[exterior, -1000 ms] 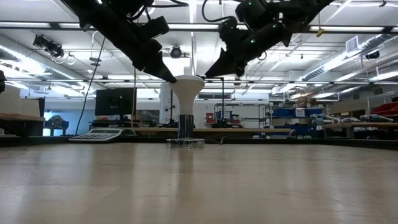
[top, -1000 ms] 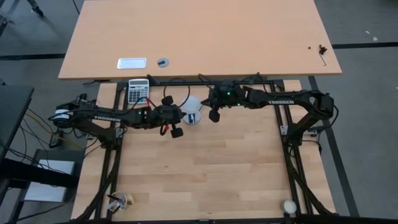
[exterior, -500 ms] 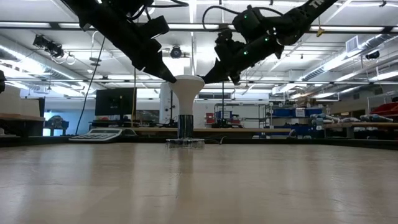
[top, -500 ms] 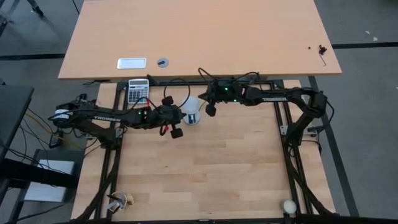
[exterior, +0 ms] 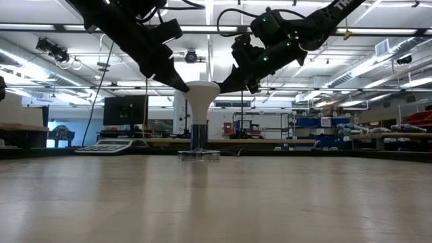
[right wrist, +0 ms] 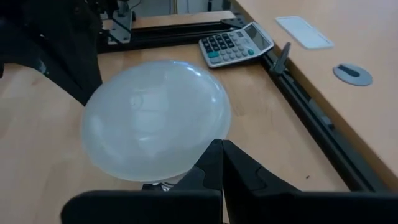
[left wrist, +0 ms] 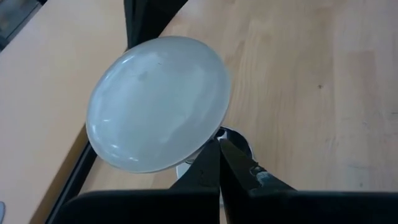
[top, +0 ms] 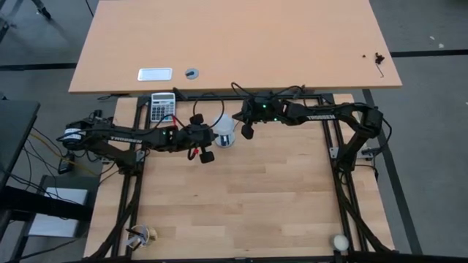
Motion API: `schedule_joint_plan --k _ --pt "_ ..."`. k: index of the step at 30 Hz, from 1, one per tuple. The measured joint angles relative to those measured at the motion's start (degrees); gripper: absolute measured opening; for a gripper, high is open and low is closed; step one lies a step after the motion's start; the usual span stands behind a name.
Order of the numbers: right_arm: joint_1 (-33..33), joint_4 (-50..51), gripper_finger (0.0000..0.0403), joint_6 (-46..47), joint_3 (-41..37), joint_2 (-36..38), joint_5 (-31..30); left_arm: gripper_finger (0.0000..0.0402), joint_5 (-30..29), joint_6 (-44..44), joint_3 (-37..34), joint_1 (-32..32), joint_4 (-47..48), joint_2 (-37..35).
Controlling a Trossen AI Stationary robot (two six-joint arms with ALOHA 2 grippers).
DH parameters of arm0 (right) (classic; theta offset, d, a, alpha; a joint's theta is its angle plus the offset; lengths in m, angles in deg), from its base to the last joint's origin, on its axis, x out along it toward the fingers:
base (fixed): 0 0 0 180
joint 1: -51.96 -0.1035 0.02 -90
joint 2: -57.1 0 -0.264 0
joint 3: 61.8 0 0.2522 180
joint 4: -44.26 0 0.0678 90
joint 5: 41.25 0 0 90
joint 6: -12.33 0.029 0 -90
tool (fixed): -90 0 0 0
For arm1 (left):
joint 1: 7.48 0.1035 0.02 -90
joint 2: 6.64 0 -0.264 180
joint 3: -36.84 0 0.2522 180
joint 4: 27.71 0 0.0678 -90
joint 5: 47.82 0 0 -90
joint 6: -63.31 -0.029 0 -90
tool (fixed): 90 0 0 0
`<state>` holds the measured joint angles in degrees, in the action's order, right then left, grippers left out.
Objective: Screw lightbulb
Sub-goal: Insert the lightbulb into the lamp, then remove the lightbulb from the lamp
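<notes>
Both clenched pincers, left pincer [exterior: 181,84] and right pincer [exterior: 226,84], press opposite rims of the upright lightbulb [exterior: 202,94], apparently to twist it.

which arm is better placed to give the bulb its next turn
Hard to split. Both shut grippers, left gripper and right gripper, sit against the rim of the bulb, which stands upright in the socket. The bulb is pressed between them, so probably both turn it together.

calculator [top: 162,107] | white tray [top: 155,74] | grommet [top: 191,73] | cream ball [top: 339,242]
</notes>
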<state>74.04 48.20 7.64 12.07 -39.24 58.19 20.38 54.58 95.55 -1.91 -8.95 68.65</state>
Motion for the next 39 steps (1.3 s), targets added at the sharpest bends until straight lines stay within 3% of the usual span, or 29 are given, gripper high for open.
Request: schedule_joint_plan --k 13,22,25,31,39 --pt "-2.95 6.41 0.0008 1.51 -0.2 -0.17 3.17 0.0 -3.08 3.33 -0.02 1.6 2.45 0.0" --pt "-6.54 15.21 0.0008 0.5 -0.1 5.21 -0.15 0.0 -0.88 4.59 -0.66 2.36 3.87 0.01" --pt "-6.52 20.02 0.0008 -0.23 -0.12 8.03 -2.33 0.0 1.02 6.94 -4.05 2.36 1.15 0.02" --pt "-6.13 22.8 0.0007 0.15 -2.29 11.84 -3.23 0.0 3.31 10.1 -13.11 3.01 -13.56 0.04" --pt "-6.39 11.72 0.0003 4.87 -10.2 12.07 -3.43 0.0 4.63 12.23 -18.6 8.85 -21.76 0.15"
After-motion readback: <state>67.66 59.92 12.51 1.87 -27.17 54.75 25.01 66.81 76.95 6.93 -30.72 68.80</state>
